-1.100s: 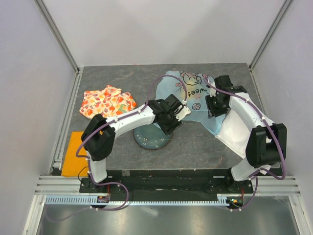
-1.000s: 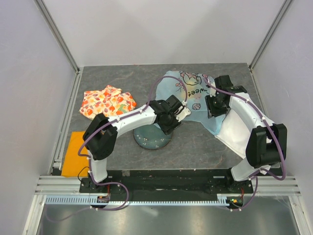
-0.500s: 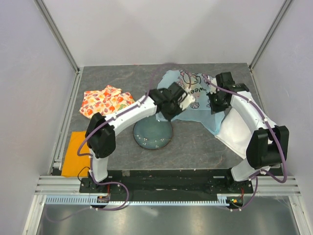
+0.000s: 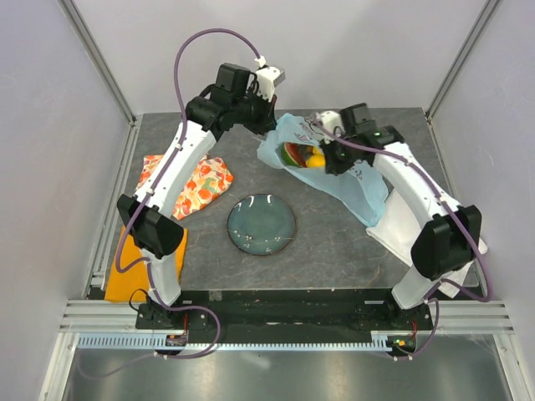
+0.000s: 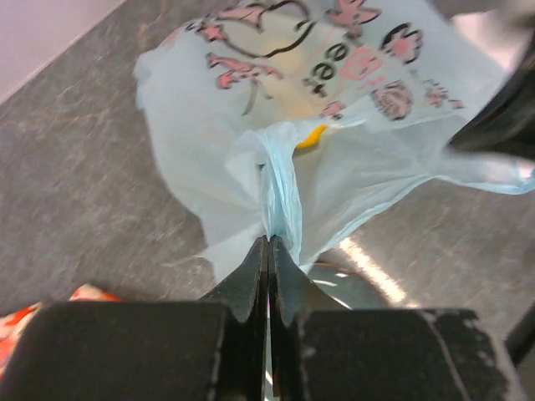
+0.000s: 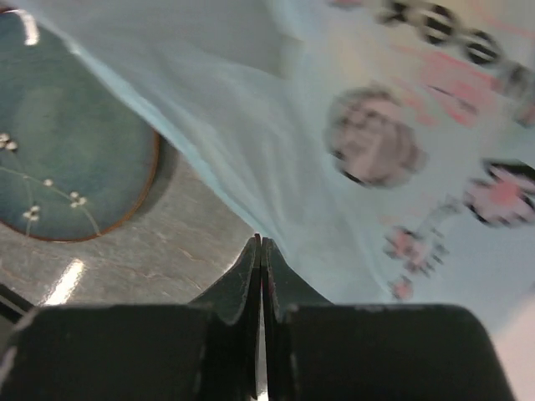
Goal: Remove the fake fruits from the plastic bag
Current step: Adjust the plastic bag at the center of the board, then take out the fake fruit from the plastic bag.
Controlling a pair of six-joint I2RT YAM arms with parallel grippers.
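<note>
My left claw point(image 5: 268, 241) and my right claw point(image 6: 260, 241) each clench one pinch of the single plastic bag point(image 5: 192, 142), which hangs open between them over the table's far side with fake fruits point(image 4: 303, 156) showing inside, among them a watermelon slice point(image 4: 292, 153) and a lemon point(image 4: 315, 159).

Each arm is a chain of white tubular links joined by bulky black joint housings, the left arm point(image 4: 178, 159) and the right arm point(image 4: 415, 190) alike. A thin purple cable point(image 4: 199, 38) runs along each, fastened to the links and bowing free in places. Both are bolted to a black base plate point(image 4: 276, 307), with small red-orange connectors low at its front. A white block point(image 4: 269, 75) sits on the left wrist. The left hand point(image 5: 268, 244) and right hand point(image 6: 260, 244) have matte black, faintly scuffed fingers narrowing to thin tips.
</note>
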